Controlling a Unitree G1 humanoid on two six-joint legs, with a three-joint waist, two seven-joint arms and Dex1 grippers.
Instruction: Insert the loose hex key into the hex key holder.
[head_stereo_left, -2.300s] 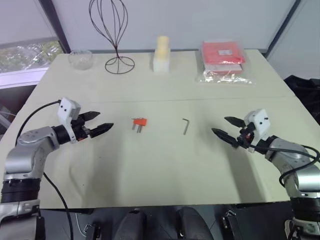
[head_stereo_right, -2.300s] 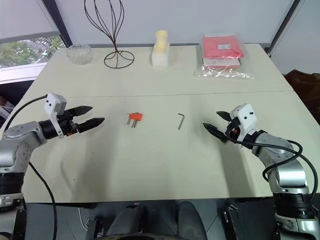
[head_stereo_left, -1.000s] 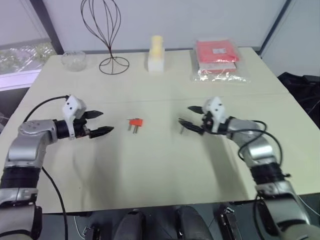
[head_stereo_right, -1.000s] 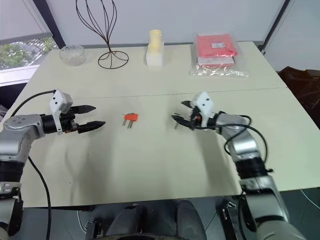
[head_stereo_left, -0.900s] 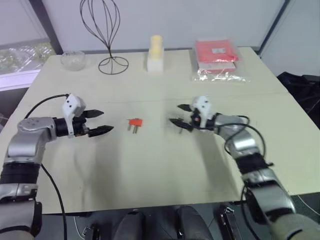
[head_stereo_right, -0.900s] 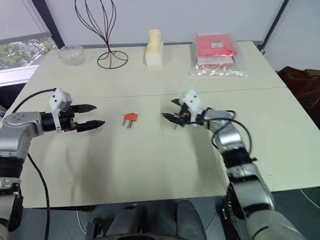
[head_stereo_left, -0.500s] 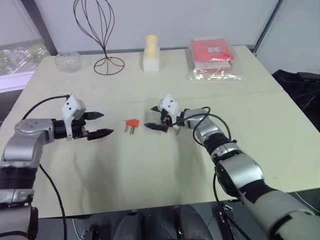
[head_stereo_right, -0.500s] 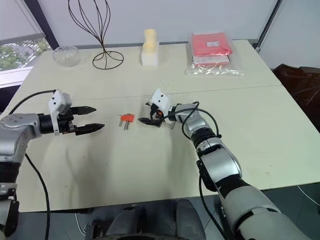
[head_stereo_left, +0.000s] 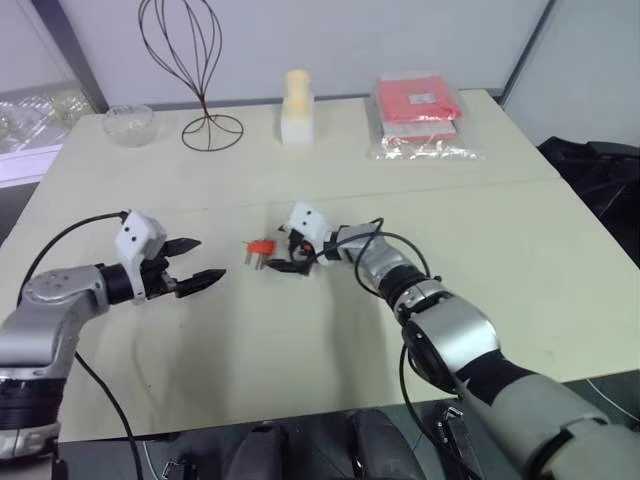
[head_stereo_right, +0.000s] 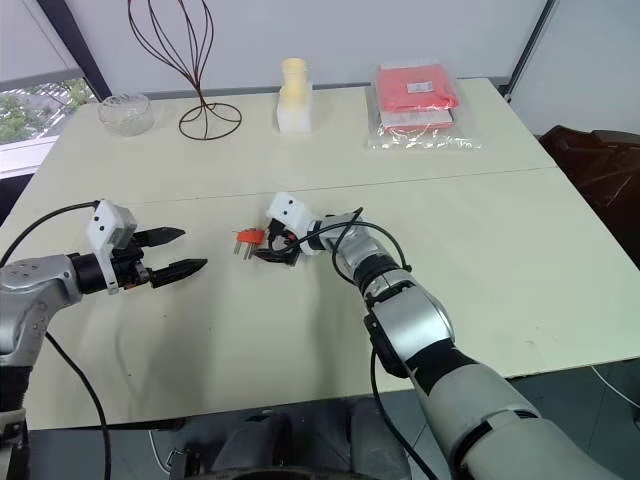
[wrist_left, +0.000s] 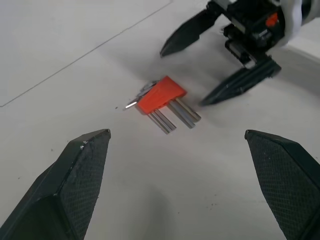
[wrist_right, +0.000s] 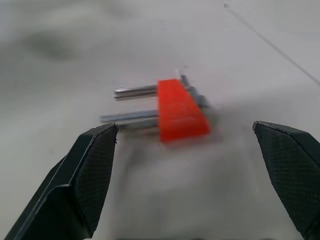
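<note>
Lying on desk (head_stereo_left: 500, 240): hex key holder (head_stereo_left: 262, 247) | right fingers (head_stereo_left: 279, 252) spread, just beside it | left fingers (head_stereo_left: 197, 263) spread, apart

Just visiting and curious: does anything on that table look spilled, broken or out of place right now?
Nothing stands out. The hex key holder lies flat on the table, intact, with the open right gripper close beside it. The red packet and glass bowl sit tidily at the far edge.
</note>
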